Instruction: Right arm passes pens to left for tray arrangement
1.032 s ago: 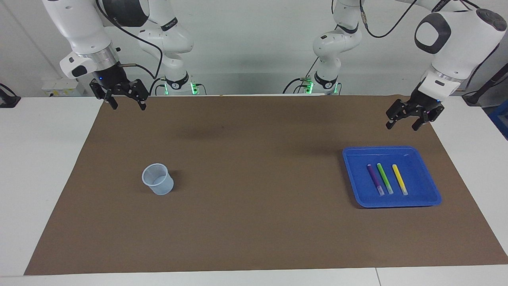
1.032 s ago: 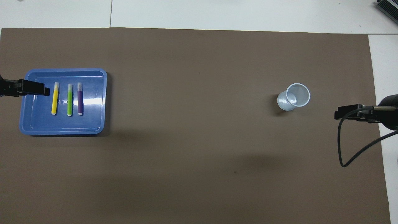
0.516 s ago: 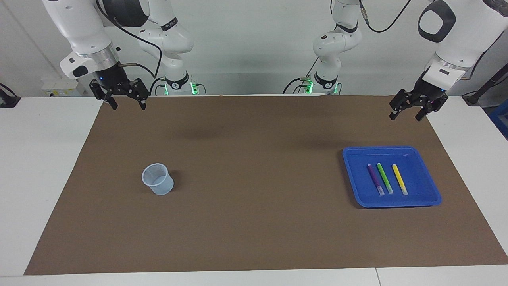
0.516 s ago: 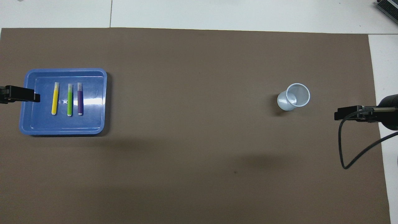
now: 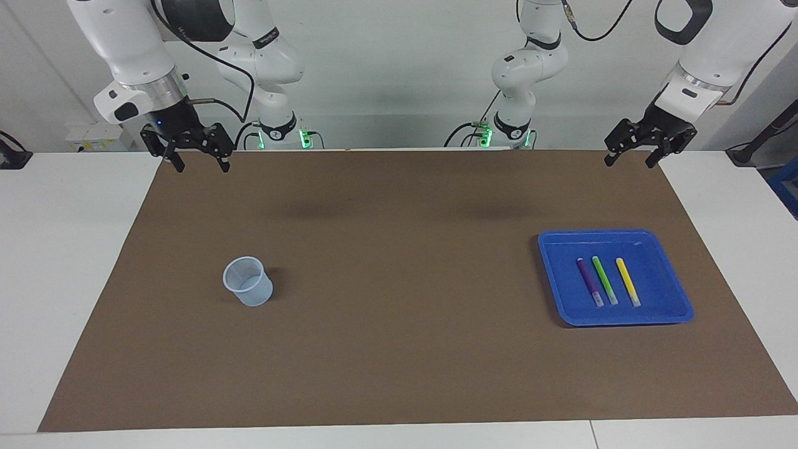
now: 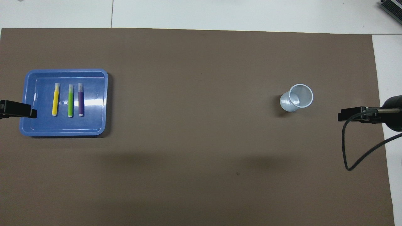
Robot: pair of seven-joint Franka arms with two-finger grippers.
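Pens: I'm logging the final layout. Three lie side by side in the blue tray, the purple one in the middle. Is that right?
Not quite. The green pen is in the middle, with the purple pen and yellow pen on either side. All three lie side by side in the tray, as the facing view shows.

**Three pens flat in blue tray**

Shallow rectangular bright-blue plastic tray w/ rounded corners & raised rim sits flat on the brown mat, toward the left arm's end of the table. Inside lie 3 slim marker pens, side by side, parallel, apart, not touching: purple pen, bright green pen, yellow pen. Green is in the middle; yellow is closest to the table end. Each has a pale whitish tip at the end farther from the robots. All rest in the tray's middle, clear of the rim.
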